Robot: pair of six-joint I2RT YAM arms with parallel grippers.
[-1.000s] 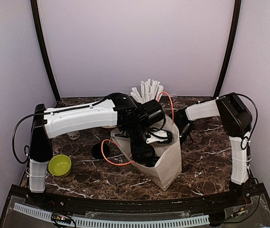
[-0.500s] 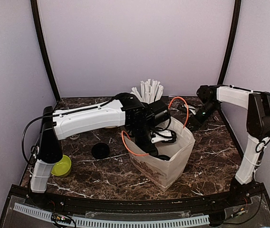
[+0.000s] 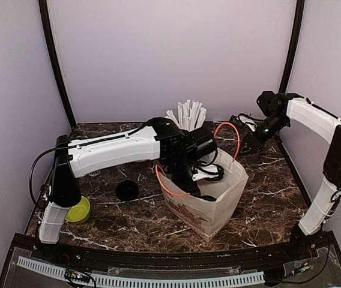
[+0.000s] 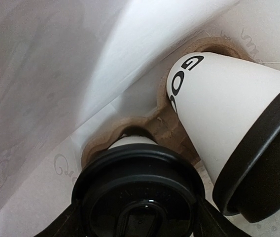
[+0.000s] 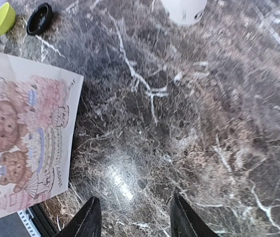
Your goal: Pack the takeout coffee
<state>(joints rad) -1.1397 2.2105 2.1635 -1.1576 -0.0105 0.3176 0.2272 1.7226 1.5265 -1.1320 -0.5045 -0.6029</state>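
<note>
Two small white paper coffee cups with round black plastic lids show in the left wrist view: the nearer coffee cup (image 4: 137, 197) and the farther coffee cup (image 4: 228, 94). There is one brown moulded cardboard cup carrier (image 4: 167, 123) and one white paper bag printed with teddy bears (image 3: 209, 210). On the counter (image 3: 260, 192) lie one loose round black plastic lid (image 3: 126, 190) and one lime-green plastic bowl (image 3: 77, 210). One bundle of white paper-wrapped straws (image 3: 187, 114) is probably too tightly bunched to count. There are two white-and-black robot arms: left arm (image 3: 110, 150), right arm (image 3: 314, 117).
</note>
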